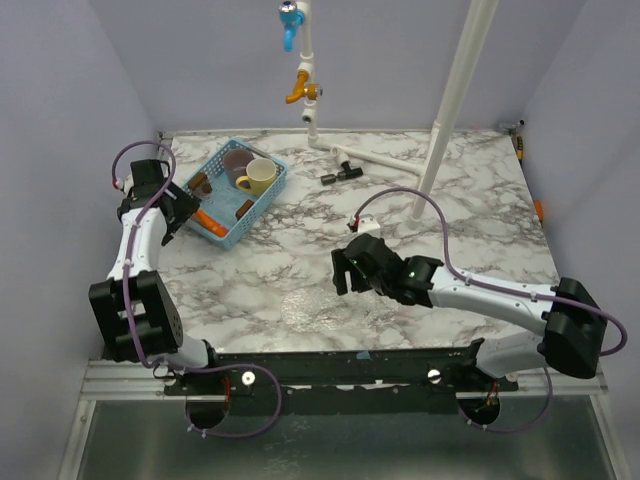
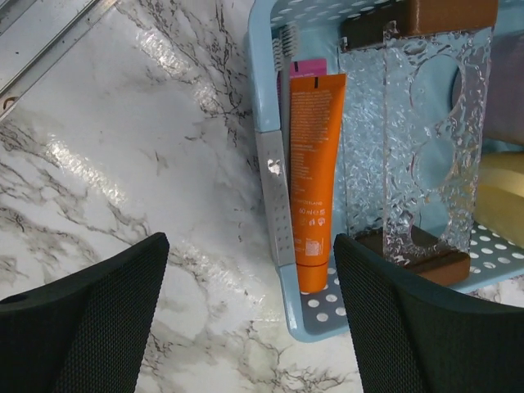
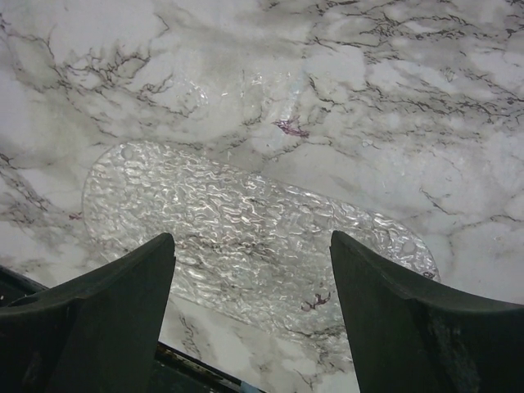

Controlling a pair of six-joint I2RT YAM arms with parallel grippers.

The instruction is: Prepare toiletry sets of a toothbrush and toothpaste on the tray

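Observation:
The orange toothpaste tube [image 2: 313, 176] lies in the blue basket [image 2: 370, 304], its cap end toward my left gripper; it also shows in the top view [image 1: 210, 220]. The slim pale toothbrush [image 2: 276, 188] lies right beside it along the basket's wall, bristles at the far end. My left gripper [image 2: 250, 319] is open and empty, hovering over the basket's near corner [image 1: 183, 207]. A clear textured oval tray [image 3: 246, 229] lies flat on the marble near the front edge [image 1: 318, 305]. My right gripper [image 3: 250, 295] is open and empty just above it [image 1: 347, 270].
The basket [image 1: 215, 160] also holds a yellow cup [image 1: 258, 177], a dark cup behind it, and clear textured pieces with brown ends [image 2: 417, 139]. A white pole [image 1: 455, 95] and pipe fittings [image 1: 340, 168] stand at the back.

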